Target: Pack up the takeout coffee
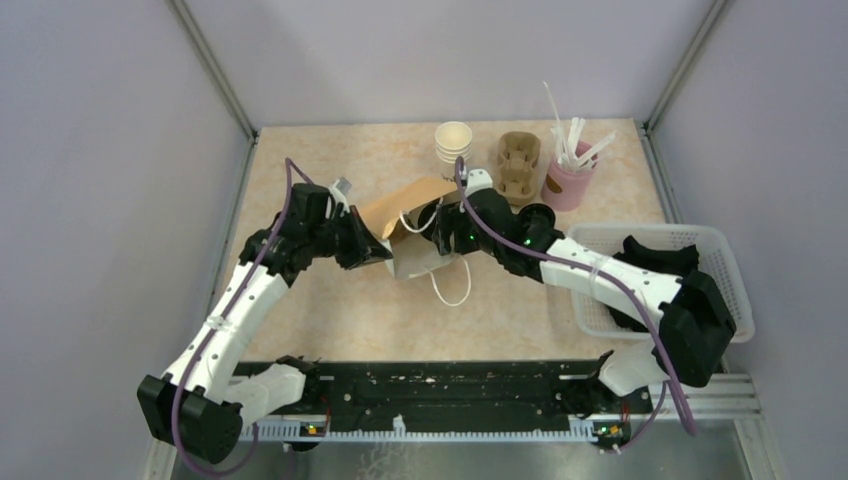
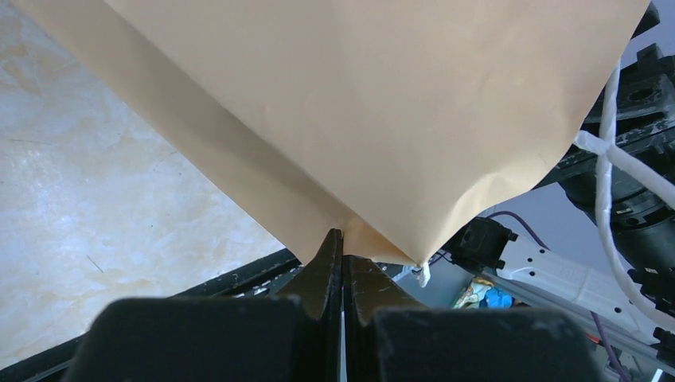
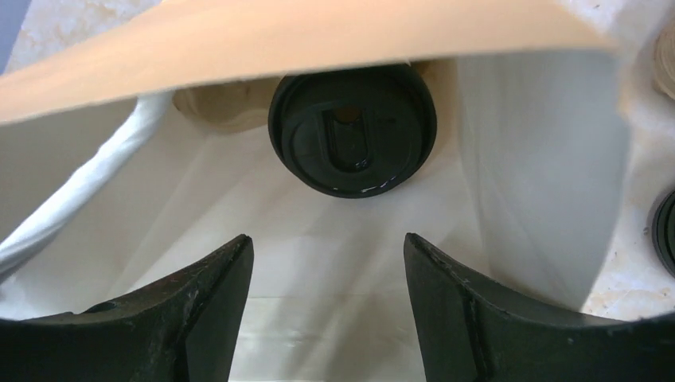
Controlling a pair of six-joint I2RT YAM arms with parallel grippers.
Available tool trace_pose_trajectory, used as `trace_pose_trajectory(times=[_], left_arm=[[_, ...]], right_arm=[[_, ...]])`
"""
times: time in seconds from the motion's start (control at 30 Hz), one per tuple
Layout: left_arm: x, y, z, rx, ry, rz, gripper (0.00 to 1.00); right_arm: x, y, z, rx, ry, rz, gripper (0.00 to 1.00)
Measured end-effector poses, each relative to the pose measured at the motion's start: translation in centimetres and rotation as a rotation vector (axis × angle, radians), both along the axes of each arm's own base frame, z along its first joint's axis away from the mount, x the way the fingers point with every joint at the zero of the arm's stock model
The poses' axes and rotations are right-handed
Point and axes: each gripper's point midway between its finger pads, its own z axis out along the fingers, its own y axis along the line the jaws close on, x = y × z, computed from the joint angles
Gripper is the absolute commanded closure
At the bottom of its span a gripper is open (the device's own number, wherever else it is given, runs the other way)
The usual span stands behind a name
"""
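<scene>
The takeout coffee shows best in the right wrist view, as a round black lid (image 3: 352, 131) facing the camera deep inside a paper bag (image 3: 318, 36). The bag is brown outside and white inside, and it lies on its side mid-table (image 1: 415, 205). My right gripper (image 3: 328, 243) is open at the bag's mouth, with a gap between its jaws and the lid and nothing between its fingers. In the top view it reaches into the bag (image 1: 428, 228), and the coffee is partly hidden there. My left gripper (image 2: 342, 239) is shut on the bag's brown edge (image 2: 374, 119) and holds it up (image 1: 378, 250).
At the back stand a stack of lidless white cups (image 1: 453, 145), a cardboard cup carrier (image 1: 519, 163) and a pink cup of stirrers (image 1: 570, 180). A white basket (image 1: 725, 262) sits at the right. The bag's white cord handle (image 1: 452, 285) trails on the table.
</scene>
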Motion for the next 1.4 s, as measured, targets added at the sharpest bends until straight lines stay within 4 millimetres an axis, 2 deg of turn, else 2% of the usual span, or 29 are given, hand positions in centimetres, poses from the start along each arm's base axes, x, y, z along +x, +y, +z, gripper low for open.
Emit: trace_pose_trajectory(times=[0.1,0.2,0.37,0.47,0.57,0.7,0.8,0.97,1.17,1.23,1.4], left_arm=[[0.2,-0.1,0.4,-0.001,-0.003,0.000,1.00],[0.3,-0.1,0.9,-0.004,-0.013,0.001,1.00],[0.3,-0.2,0.8,-0.006,-0.006,-0.002,1.00],[0.3,-0.2,0.7,-0.009,0.002,-0.004,1.00],[0.3,-0.3,0.7,-0.010,0.003,-0.006,1.00],[0.3,-0.3,0.7,-0.012,0.006,-0.007,1.00],[0.4,-0.3,0.8,-0.011,0.004,-0.007,1.00],[0.7,-0.2,1.5,-0.005,-0.022,-0.004,1.00],[0.6,0.0,1.3,0.009,-0.025,-0.010,1.00],[0.7,0.0,1.3,0.012,-0.027,-0.011,1.00],[0.7,0.1,1.3,0.019,-0.036,-0.019,1.00]], right_arm=[[0.0,0.3,0.0,-0.010,0.009,0.014,0.29],[0.2,0.4,0.9,-0.001,0.001,0.009,0.24],[0.3,0.4,1.2,0.025,0.010,-0.024,0.23],[1.0,1.0,1.5,0.062,0.001,-0.046,0.27],[1.8,1.6,0.9,0.072,-0.007,-0.067,0.34],[3.0,2.4,0.1,0.081,-0.055,-0.058,0.33],[2.8,2.8,-0.6,0.059,-0.120,0.024,0.31],[0.6,2.2,-1.3,-0.051,-0.229,0.244,0.30],[-0.8,1.5,2.0,-0.205,-0.464,0.480,0.28],[-1.0,1.4,2.2,-0.269,-0.531,0.553,0.28],[-1.3,1.3,0.0,-0.457,-0.595,0.753,0.29]])
